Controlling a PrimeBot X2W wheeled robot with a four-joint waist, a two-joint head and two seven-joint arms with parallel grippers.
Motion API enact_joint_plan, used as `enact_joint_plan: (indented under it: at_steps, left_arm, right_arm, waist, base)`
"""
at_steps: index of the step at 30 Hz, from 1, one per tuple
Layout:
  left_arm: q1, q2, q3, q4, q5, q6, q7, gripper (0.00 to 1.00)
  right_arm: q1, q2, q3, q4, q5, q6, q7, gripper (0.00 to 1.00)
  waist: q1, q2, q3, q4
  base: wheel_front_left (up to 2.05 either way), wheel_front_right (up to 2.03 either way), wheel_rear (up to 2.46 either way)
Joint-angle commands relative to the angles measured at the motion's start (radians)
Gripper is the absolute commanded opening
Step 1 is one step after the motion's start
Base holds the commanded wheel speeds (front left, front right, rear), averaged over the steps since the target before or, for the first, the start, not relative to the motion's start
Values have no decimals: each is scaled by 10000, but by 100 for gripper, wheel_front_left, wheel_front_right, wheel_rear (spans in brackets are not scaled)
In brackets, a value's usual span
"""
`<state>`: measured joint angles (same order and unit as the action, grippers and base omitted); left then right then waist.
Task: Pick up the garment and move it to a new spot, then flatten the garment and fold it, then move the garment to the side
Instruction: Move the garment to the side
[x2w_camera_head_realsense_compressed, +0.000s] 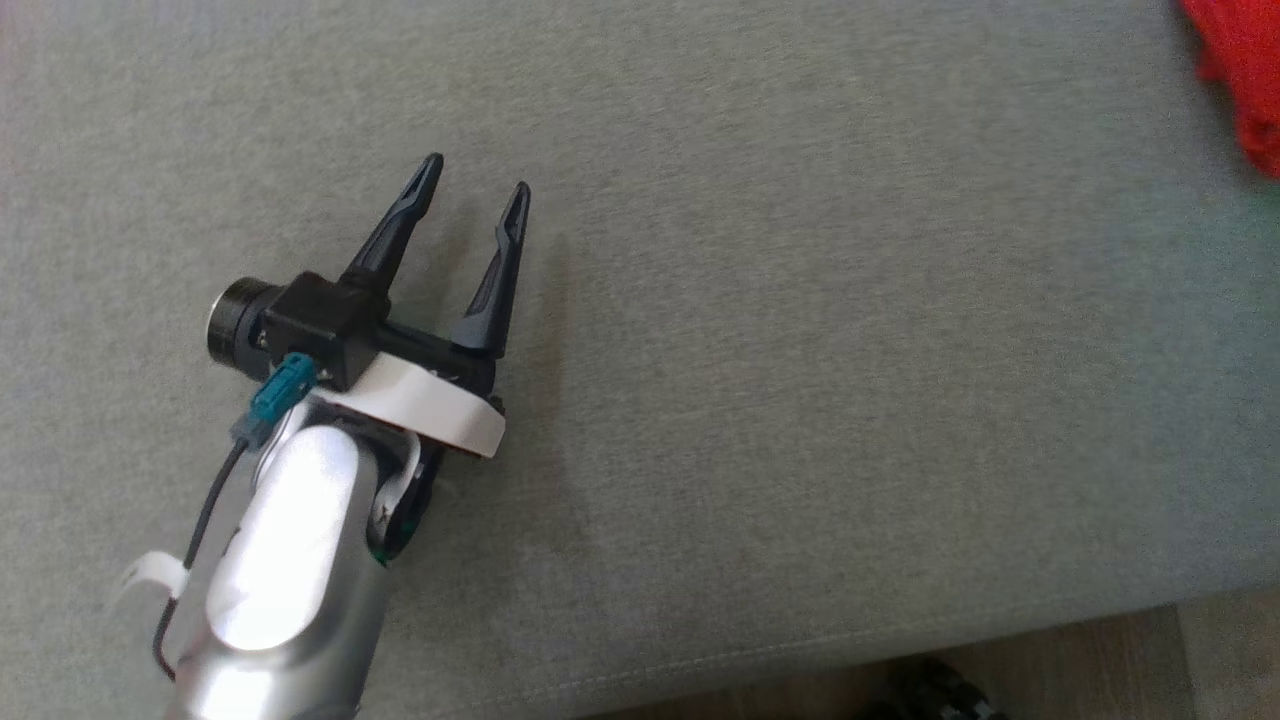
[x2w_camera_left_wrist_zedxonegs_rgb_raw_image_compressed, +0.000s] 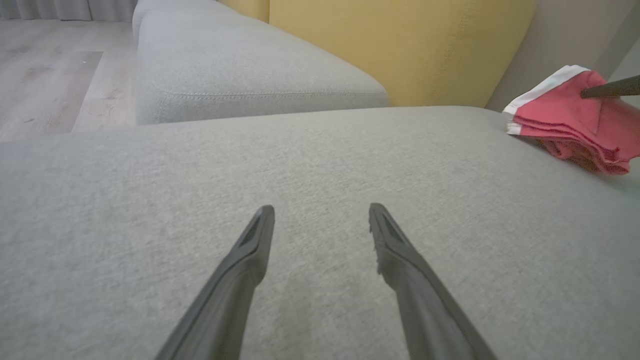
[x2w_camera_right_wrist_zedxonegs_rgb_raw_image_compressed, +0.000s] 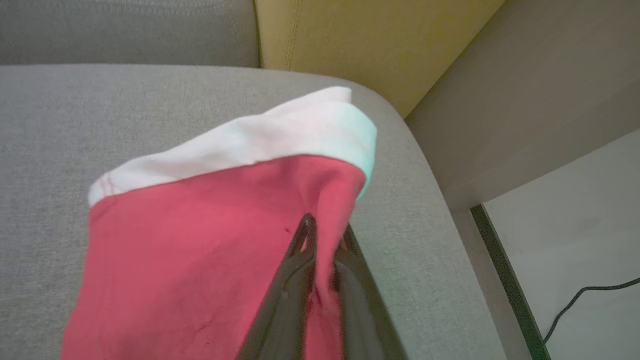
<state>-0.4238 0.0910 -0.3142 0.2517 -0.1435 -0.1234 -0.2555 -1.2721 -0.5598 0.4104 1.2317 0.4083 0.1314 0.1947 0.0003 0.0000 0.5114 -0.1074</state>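
So the biggest thing here is the grey sofa seat cushion (x2w_camera_head_realsense_compressed: 800, 350), and everything else sits on it or around it. Behind its far edge stands a yellow back cushion (x2w_camera_left_wrist_zedxonegs_rgb_raw_image_compressed: 400, 45), cut off at the top in both wrist views. The garment (x2w_camera_right_wrist_zedxonegs_rgb_raw_image_compressed: 200, 240) is red with a white band along one edge, and it's bunched at the far right corner of the seat cushion, right by the yellow cushion. What kind of garment it is can't be told, since it's folded over on itself in layers. The head view only catches a red scrap of it in the top right corner, and in the right wrist view it runs off the bottom edge. The left gripper (x2w_camera_head_realsense_compressed: 476, 175) hovers over the bare left part of the seat cushion, well apart from the garment, its two fingers spread wide with nothing between them. The right gripper (x2w_camera_right_wrist_zedxonegs_rgb_raw_image_compressed: 325, 227) is clamped onto a fold of the red cloth near the garment's right edge, fingertips half buried in fabric. Past the seat cushion's front edge, on the floor, there's a dark blurry thing (x2w_camera_head_realsense_compressed: 930, 695) that's too cut off to identify. A thin black cable (x2w_camera_right_wrist_zedxonegs_rgb_raw_image_compressed: 585, 295) lies on the pale floor off the cushion's right side.
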Motion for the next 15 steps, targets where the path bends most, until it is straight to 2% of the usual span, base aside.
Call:
enact_joint_plan:
  at_steps: [1, 2, 3, 4, 9, 15]
  left_arm:
    - [-184, 189, 245, -369, -11, -5, -15, 100]
    - [-193, 186, 246, -358, -23, 4, -19, 100]
    - [-206, 184, 247, -342, -35, 9, -23, 100]
    - [-216, 178, 248, -313, -50, 15, -27, 100]
    - [-189, 141, 296, -186, -150, 58, -47, 100]
    - [97, 87, 490, -153, -321, 119, -58, 100]
  right_arm:
    - [-193, -240, 41, -98, -172, -7, -17, 0]
    - [-273, -261, 32, 6, -291, -7, -41, 20]
    - [-340, -277, 13, 90, -410, -7, -106, 73]
    - [-371, -252, 22, 150, -526, -7, -173, 100]
    - [-521, -157, -179, 390, -1152, -7, -759, 100]
    - [-428, 357, -539, 479, -1839, -7, -1917, 100]
  waist:
    - [-3, 0, 287, 278]
    - [-3, 0, 302, 296]
    - [-3, 0, 307, 310]
    - [-3, 0, 283, 318]
    - [-3, 0, -124, 267]
    - [-3, 0, -1234, 167]
  base:
    - [0, 0, 0]
    - [0, 0, 0]
    - [0, 0, 0]
    - [0, 0, 0]
    - [0, 0, 0]
    - [0, 0, 0]
